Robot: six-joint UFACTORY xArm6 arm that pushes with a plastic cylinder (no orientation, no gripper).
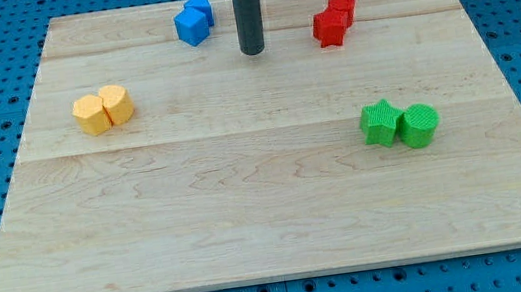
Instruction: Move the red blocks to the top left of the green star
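Note:
Two red blocks stand touching near the view's top right: a red star-like block and a red cylinder-like block just above and right of it. The green star lies at the right of the board, with a green cylinder touching its right side. My tip rests on the board at the top centre, well left of the red blocks and apart from them. It is right of the blue blocks.
Two blue blocks sit touching at the top, left of my tip. Two yellow blocks sit touching at the left. The wooden board lies on a blue perforated table.

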